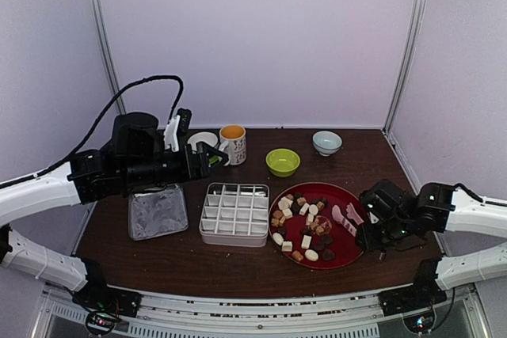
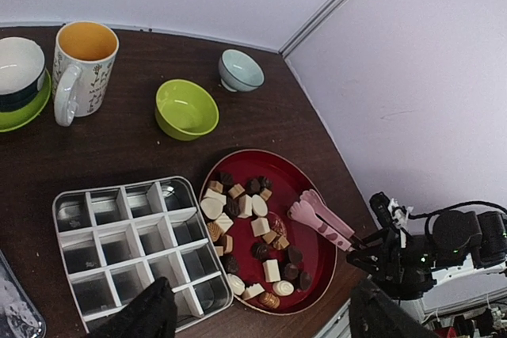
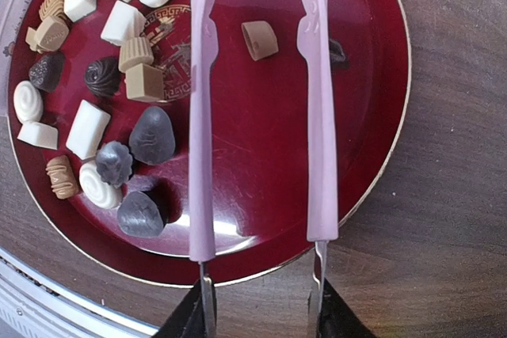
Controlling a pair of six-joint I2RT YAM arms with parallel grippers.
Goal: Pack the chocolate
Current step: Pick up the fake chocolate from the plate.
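The step in hand looks like a pick-up. The right arm's fingers (image 3: 190, 314) grip the pink tongs (image 3: 202, 116), whose arms stand spread over the red plate (image 3: 261, 172) with a tan piece (image 3: 260, 39) between them. The rest of the chocolate (image 3: 87, 128) lies loose on the same plate, and the divided tray (image 1: 234, 213) beside it holds none yet. The left arm's fingers (image 2: 146, 314) stand apart and empty, high above the table (image 1: 158, 259). Next, the tongs probably need lowering and squeezing onto that piece.

A: Where does the chocolate (image 1: 306, 241) lie?
B: Loose on the red plate (image 1: 337, 194): small white, cream, tan and dark-brown cubes, ovals and rounds, scattered mostly over its left half.
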